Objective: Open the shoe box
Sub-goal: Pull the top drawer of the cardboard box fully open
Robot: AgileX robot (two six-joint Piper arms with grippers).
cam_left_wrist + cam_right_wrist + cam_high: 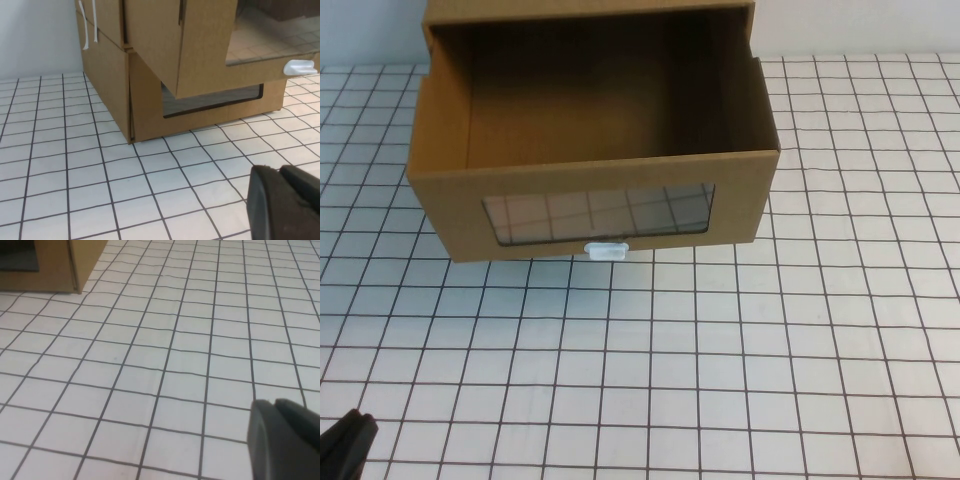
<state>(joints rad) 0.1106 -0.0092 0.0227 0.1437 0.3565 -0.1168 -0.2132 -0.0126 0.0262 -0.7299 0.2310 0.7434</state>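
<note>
Left claw [356,422] sits nearest, a black tip poking in at the 7 o'clock corner of the high view, low over the worktop [740,370] and well apart from the box [440,170]. From its own wrist camera its 2 fingers [265,200] press together with no gap, clenched on nothing.

Right claw [276,405] shows only in its own wrist camera, hanging over bare gridded worktop. It is clenched too, holding nothing, with a corner of the box far off.

At 12 o'clock in the high view stands the box, brown cardboard, reaching to the far edge of the white, black-lined worktop. It is open. Its drawer [760,130] is pulled out toward the robot from the sleeve [590,8] behind it, and the shaded inside shows from above.

On the drawer's front wall a wide clear window [598,212] shows grid lines. At 6 o'clock of that window, on the wall's lower edge, is 1 small white tab [606,249]. Neither claw touches the box.
</note>
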